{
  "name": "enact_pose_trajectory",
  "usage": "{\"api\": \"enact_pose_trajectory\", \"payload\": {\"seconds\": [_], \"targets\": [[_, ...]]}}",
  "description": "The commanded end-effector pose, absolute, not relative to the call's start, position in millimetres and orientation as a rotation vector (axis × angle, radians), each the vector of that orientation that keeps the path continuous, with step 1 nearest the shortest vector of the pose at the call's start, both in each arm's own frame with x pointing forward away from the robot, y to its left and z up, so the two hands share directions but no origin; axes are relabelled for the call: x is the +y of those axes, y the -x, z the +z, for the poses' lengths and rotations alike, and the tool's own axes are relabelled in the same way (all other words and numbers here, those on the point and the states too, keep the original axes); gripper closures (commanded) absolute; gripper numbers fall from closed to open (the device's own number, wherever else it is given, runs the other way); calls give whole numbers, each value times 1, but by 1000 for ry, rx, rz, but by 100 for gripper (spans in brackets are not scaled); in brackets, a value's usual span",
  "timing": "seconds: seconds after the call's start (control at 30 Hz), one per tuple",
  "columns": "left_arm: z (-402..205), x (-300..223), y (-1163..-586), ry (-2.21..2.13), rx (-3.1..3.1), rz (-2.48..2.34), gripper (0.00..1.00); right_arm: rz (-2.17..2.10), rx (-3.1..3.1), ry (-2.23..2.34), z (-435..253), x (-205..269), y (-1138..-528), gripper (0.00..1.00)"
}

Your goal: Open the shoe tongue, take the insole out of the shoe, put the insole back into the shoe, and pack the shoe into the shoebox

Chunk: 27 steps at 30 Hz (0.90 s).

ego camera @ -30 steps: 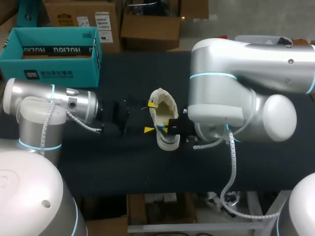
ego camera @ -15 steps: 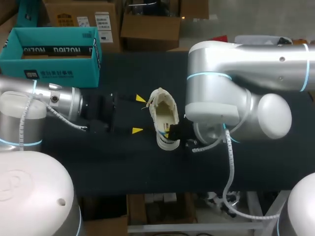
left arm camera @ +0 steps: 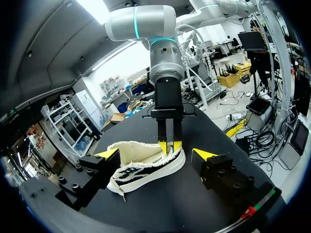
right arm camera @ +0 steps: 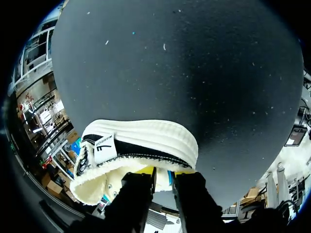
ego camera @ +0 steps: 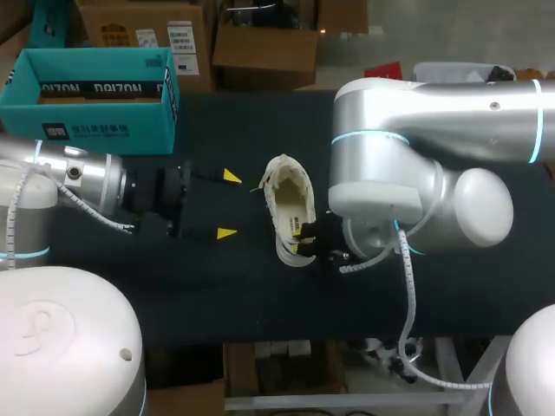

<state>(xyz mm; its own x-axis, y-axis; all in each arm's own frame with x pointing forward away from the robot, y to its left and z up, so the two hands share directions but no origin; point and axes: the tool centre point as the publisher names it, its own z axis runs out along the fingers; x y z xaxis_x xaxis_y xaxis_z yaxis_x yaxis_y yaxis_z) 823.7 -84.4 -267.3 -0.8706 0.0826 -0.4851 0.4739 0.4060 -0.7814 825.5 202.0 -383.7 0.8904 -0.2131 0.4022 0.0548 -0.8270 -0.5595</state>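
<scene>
**Worktop** [ego camera: 217, 295]: black surface that carries the shoe. The shoebox sits at its far left corner.

**Shoe** [ego camera: 289, 208]: cream with a fleecy lining, near the middle of the worktop with its opening upward.
- The head view shows only the pale inside and the rim.
- The left wrist view adds the black-and-white side panel and the white sole flat on the worktop [left arm camera: 146, 167].
- The right wrist view shows the ribbed white sole wall and a small tab on the side, just ahead of the fingers [right arm camera: 141, 150].
- The insole can be told apart from the lining in the head view.

**Shoebox** [ego camera: 95, 95]: teal, open-topped, well apart from the shoe. It shows only in the head view.

**Left pincer** [ego camera: 227, 204]: fingers spread wide and holding nothing, beside the shoe but clear of it. Its own view shows the shoe ahead, between the two yellow tips without touching either [left arm camera: 155, 154].

**Right pincer** [ego camera: 299, 238]: largely hidden under its arm in the head view. The left wrist view shows it coming down at a slant, its fingers narrow and reaching into the shoe at the heel. Its own view shows the yellow tips close together at the fleecy edge [right arm camera: 160, 172].
</scene>
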Motion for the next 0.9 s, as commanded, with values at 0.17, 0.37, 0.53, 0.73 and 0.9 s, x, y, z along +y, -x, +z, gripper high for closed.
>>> {"api": "enact_pose_trajectory", "payload": {"seconds": [0.17, 0.37, 0.53, 0.73, 0.9], "targets": [[-255, -82, -809, -422, 2345, -1386, 0, -641, 82, 2528, -349, 207, -807, 69], [-255, -81, -808, -360, 2379, -1373, 0, -669, 46, 2536, -329, 209, -802, 76], [-256, -80, -808, -295, 2454, -1356, 0, -673, 5, 2526, -328, 216, -813, 100], [-259, -74, -808, -66, 2662, -1316, 0, -629, -9, 2506, -350, 220, -828, 100], [-259, -71, -815, 242, 2759, -1156, 0, -592, 12, 2506, -366, 217, -836, 100]]}}
